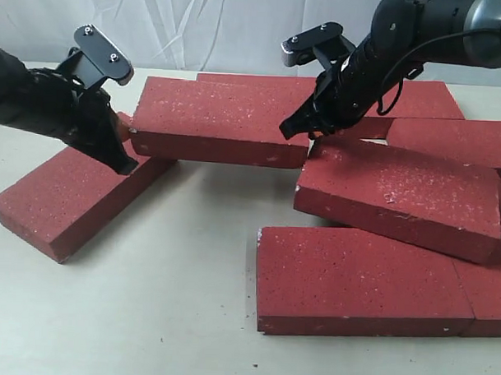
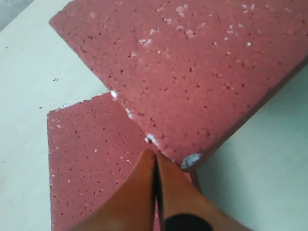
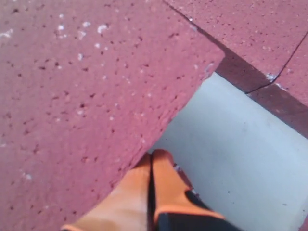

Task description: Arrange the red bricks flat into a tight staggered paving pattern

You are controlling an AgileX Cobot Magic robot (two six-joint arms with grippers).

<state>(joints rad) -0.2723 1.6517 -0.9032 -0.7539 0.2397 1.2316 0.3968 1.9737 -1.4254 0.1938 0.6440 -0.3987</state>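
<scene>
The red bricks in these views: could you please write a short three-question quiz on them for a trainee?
1. True or false: the left gripper has its jaws wide open.
2. Multiple choice: the left end of the raised brick between the two arms lies over A) a metal stand, B) another brick, C) a tray.
3. Fill in: the right-hand brick, just below the right gripper in the exterior view, lies ___, not flat.

Key:
1. False. The jaws are shut.
2. B. It overlaps the left brick.
3. Tilted.
</scene>
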